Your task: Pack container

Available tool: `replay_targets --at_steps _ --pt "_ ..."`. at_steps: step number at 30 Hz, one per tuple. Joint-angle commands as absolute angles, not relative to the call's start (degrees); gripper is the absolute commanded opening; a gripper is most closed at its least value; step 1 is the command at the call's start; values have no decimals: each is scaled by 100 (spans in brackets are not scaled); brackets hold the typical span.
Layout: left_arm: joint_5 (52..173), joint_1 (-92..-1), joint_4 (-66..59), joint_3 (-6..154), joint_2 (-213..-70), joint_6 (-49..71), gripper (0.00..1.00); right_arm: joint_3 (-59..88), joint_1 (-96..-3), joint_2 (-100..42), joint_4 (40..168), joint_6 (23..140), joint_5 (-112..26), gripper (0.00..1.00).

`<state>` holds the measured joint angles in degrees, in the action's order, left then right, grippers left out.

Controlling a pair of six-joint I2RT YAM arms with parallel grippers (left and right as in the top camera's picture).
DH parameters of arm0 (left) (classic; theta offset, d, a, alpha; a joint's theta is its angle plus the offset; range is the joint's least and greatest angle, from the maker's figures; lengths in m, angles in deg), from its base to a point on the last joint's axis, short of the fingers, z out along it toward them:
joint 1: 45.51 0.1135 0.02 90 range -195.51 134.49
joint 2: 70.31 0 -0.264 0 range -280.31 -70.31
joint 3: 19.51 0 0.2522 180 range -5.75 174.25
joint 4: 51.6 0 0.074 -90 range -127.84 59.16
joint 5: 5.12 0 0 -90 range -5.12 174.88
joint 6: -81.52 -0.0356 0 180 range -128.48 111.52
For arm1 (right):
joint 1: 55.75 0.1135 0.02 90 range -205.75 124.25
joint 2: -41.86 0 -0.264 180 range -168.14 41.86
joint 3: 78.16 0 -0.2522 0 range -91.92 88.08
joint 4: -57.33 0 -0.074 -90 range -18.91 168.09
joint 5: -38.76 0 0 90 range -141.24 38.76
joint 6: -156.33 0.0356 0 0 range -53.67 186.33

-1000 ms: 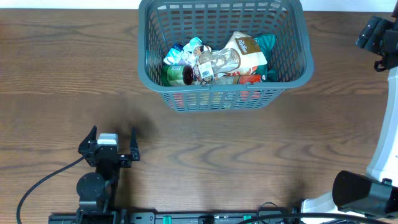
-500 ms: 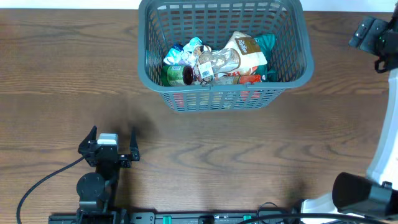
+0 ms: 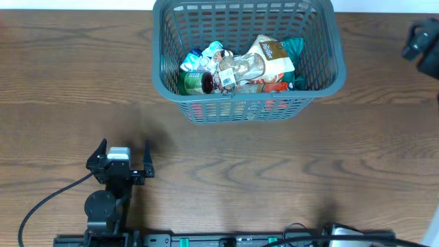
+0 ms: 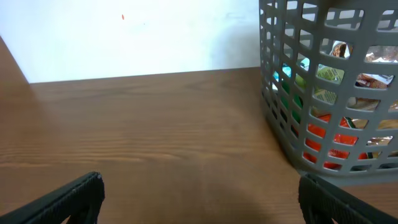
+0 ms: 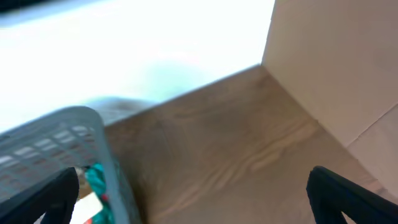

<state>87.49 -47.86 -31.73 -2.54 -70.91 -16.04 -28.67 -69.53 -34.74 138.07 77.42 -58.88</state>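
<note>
Well, both my claws are empty right now. My left claw sits low at the near left of the tabletop, fingers spread wide with nothing between them, well apart from the basket. My right claw is up at the far right, also spread and holding nothing. Its wrist view shows the basket's rim corner just below and to its left, and the overhead catches only a dark bit of that arm at the edge.

The basket stands upright at the far middle of the tabletop, with packets and a jar heaped inside toward its near wall. I see nothing loose on the tabletop, so I judge the packing done or close to it.

The trouble I'd expect is on the right. That claw is near the basket's right rim. If I swing it round or down carelessly, a finger could catch the rim or a lattice slot and drag or tip the basket, which looks light for its size. The basket seems close to the far edge, so a shove that way could press it against the white wall there. A jolt could also spill a top packet over the rim. My left claw has room, and its only risk is sweeping forward into the basket's near left corner.
</note>
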Motion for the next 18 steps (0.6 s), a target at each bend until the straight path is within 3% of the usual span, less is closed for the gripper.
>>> replay_targets --at_steps 1,9,18 --pt "8743 -4788 -3131 -418 -7053 -1639 98 -2714 -6900 -2930 13814 7626 -5833 99" --pt "8743 -4788 -3129 -418 -7053 -1639 99 -1874 -6728 -1741 13700 6722 -5833 99" --pt "8743 -4788 -3129 -418 -7053 -1639 99 368 -6564 -141 12675 6343 -5831 99"
